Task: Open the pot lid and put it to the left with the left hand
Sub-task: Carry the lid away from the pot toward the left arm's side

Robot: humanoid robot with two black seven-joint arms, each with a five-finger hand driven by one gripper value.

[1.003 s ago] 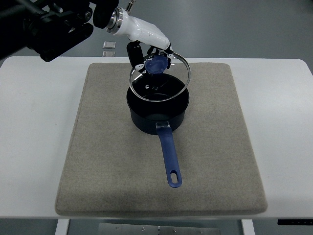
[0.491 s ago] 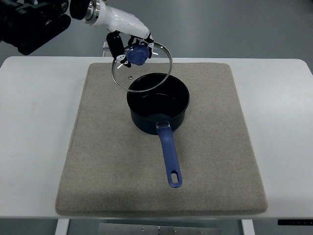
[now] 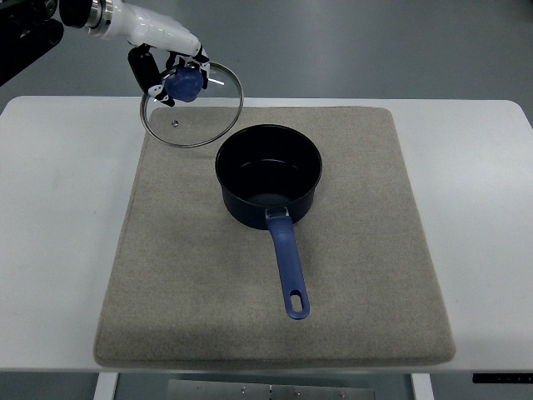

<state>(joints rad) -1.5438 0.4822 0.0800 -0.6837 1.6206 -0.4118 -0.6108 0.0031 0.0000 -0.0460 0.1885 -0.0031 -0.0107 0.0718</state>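
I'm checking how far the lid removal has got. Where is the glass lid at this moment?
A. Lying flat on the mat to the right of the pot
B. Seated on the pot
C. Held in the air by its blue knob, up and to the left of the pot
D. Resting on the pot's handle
C: the left hand grips the blue knob of the glass lid, which hangs tilted up-left of the open pot.

One steep overhead view from the robot's side

It looks down on the whole mat (image 3: pixel 275 275) and white table (image 3: pixel 58 250), far edge at top; no second view.
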